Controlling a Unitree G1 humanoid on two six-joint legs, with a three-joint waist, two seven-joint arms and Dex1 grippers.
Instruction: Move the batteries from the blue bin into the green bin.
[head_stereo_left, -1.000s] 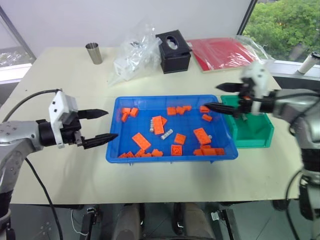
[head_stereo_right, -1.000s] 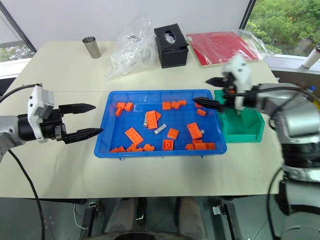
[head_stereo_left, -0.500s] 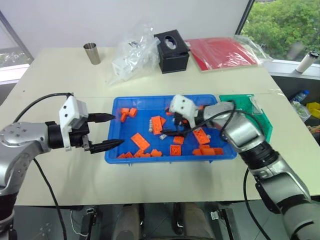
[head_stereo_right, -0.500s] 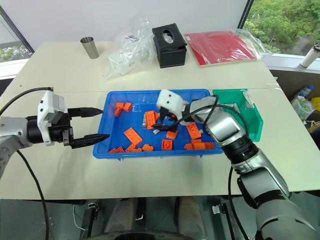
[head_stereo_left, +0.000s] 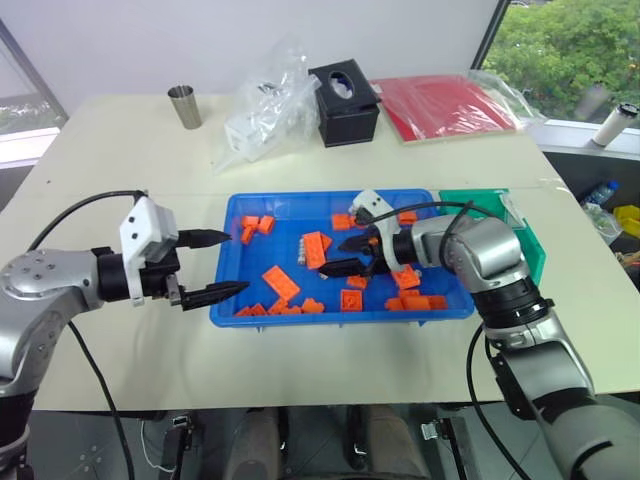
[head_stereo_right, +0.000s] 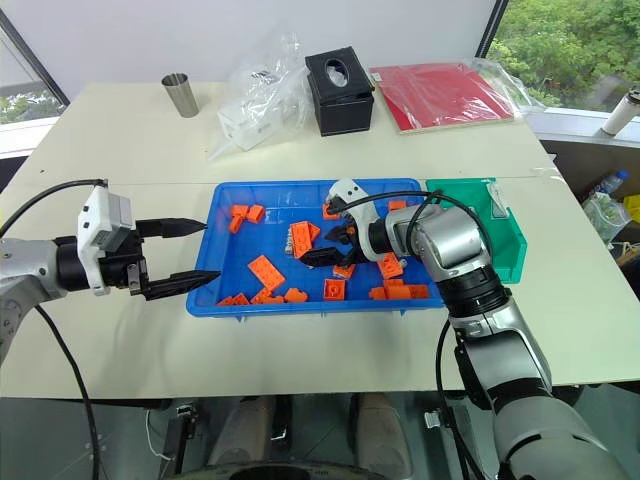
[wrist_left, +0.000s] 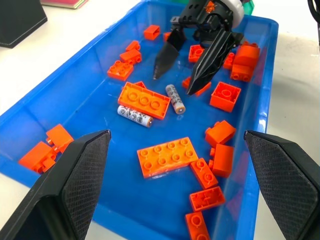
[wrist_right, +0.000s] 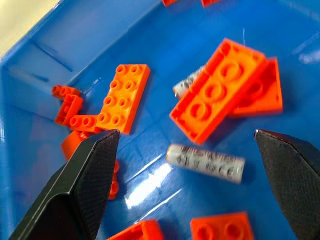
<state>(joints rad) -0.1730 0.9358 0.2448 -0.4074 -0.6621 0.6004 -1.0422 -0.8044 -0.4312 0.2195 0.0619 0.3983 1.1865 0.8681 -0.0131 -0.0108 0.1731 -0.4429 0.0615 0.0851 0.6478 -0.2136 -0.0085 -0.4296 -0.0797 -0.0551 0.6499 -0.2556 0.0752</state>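
Two batteries (wrist_left: 175, 98) lie mid-tray in the blue bin (head_stereo_left: 225, 268) among orange bricks (wrist_left: 144, 100); right gripper (wrist_left: 186, 70) hangs spread above one, left gripper (head_stereo_left: 214, 264) likewise spread. Judged light, rigid, prone to rolling: pinch across the barrel's middle

Beige table (head_stereo_left: 130, 150): blue bin (head_stereo_left: 232, 290), green bin (head_stereo_left: 533, 252), tissue box (head_stereo_left: 348, 103), steel cup (head_stereo_left: 185, 106).
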